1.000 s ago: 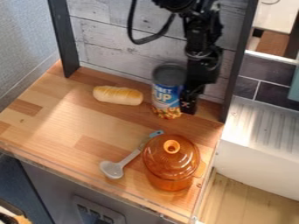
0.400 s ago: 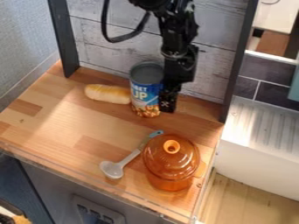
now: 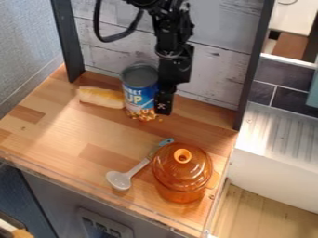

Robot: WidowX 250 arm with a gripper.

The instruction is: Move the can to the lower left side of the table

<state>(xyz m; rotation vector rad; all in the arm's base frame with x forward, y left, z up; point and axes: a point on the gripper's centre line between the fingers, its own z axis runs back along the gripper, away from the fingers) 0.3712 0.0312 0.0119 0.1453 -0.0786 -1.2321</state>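
though seemingly upright, one can

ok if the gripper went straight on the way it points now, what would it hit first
Probably the wooden tabletop below; the gripper points down beside the can, though how near the wood is unclear.

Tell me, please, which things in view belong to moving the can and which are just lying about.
Part of the job:
can, the thing to be moved
hand, right beside the can
wooden table, its lower left being the destination

Just lying about:
bread roll, next to the can
grey spoon, beside the pot
orange pot, with its lid on
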